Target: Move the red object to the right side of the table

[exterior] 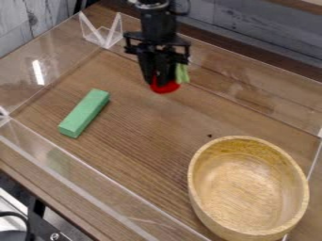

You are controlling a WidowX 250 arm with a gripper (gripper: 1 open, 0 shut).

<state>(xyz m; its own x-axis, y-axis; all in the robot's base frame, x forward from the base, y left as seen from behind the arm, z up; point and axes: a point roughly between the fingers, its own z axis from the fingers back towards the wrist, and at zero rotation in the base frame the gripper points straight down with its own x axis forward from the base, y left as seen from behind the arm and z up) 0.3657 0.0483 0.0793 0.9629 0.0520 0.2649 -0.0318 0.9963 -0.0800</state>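
Gripper (161, 68) at upper centre of frame, jaws closed around red object (165, 85); green block (85, 113) at left.

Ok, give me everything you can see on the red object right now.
The red object is a small, rounded, bright red toy fruit, smooth-looking, with a pale green leafy bit on its right side in the picture. The black claw covers much of its upper part and grips it. It sits in the upper middle of the view, up and to the right of the green block. Its underside is hidden.
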